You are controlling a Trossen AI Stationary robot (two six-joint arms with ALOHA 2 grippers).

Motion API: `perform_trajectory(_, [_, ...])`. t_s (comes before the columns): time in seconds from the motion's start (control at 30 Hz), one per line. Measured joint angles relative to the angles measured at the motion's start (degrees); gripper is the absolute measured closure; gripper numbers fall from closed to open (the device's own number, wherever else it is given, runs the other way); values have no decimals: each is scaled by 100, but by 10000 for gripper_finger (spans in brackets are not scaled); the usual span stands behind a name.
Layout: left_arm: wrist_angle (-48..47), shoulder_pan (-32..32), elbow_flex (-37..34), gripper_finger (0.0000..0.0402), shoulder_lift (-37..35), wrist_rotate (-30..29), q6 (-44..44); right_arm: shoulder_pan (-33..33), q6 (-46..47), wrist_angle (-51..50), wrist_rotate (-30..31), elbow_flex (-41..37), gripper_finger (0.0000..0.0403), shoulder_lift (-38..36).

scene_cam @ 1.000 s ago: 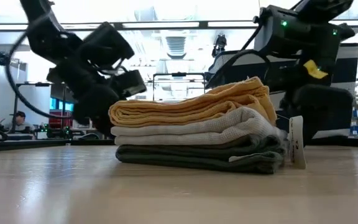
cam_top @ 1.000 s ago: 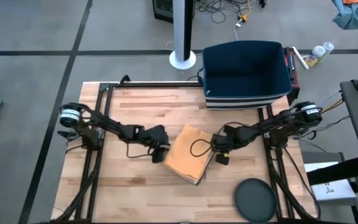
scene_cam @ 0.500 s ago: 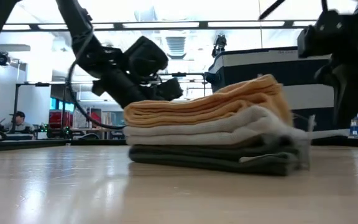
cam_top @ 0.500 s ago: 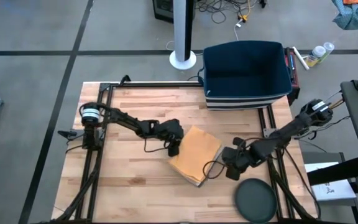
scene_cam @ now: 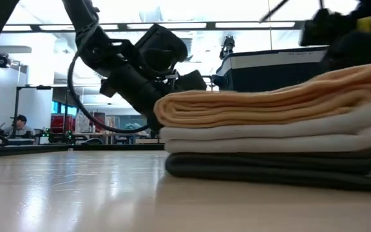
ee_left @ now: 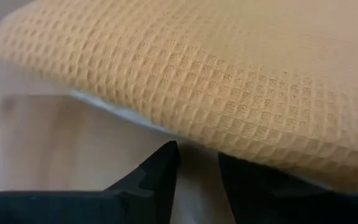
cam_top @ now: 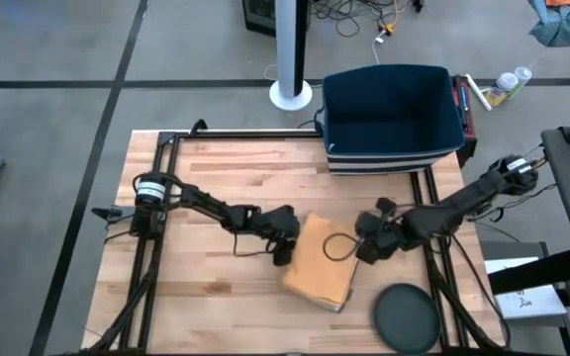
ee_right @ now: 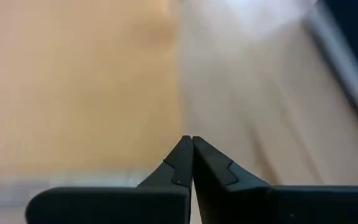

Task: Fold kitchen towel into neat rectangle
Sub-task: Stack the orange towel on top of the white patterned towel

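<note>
Roughly midway along the wooden tabletop (cam_top: pixel 216 168), nearer its front edge, lies the folded stack of towels (cam_top: pixel 322 260), turned at a slant to the edges. From the low view the stack has three layers: an orange waffle-weave towel (scene_cam: pixel 282 96) on top, a pale one (scene_cam: pixel 275 135) under it and a dark grey-green one (scene_cam: pixel 269 169) at the bottom. No brand, label or writing can be read on any of them. At the stack's left edge sits the left gripper (cam_top: pixel 283 237), low to the tabletop; its wrist view shows the jaws standing a narrow way apart, just under the overhanging orange edge (ee_left: pixel 229 81), with nothing between them. By the stack's right edge is the right gripper (cam_top: pixel 368 248), its jaws pressed fully together and holding nothing; a loop of black cable (cam_top: pixel 340 245) lies over the orange towel beside it. Close to the front right corner rests a dark round disc (cam_top: pixel 406 318), apart from the towels. At the back right of the tabletop stands a dark blue bin (cam_top: pixel 392 117).
</note>
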Motion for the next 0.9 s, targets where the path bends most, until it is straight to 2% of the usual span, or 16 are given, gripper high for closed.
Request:
perform_trajectory(0.1, [-45,-210,8,287,-16,76,-142,-427,-778,600,70,0,401,195])
perform_trajectory(0.23, [-762,-399,-43,287,-329,30,-441,-1110,-1584,1439,-6,0,401,630])
perform_trajectory(0.37, [-1317,-599,-293,287,-791,-206,-744,-1808,-2411,2143,-986,0,401,1165])
perform_trajectory(0.5, [-1396,-806,-749,287,-1302,-900,-1098,-2254,-2733,2138,-1584,58,400,1734])
perform_trajectory(0.6, [-1353,-934,-1215,287,-1672,-1475,-1485,-2195,-2731,2059,-2094,99,400,2003])
perform_trajectory(0.7, [-1127,-1003,-1644,287,-1980,-1992,-1809,-1942,-2485,2006,-2309,125,400,2068])
perform_trajectory(0.77, [-743,-1016,-1895,287,-2129,-2183,-1903,-1683,-2181,1956,-2194,136,400,2087])
perform_trajectory(0.9, [66,-1014,-2306,287,-2334,-2363,-1869,-1212,-1487,1753,-2460,186,400,1994])
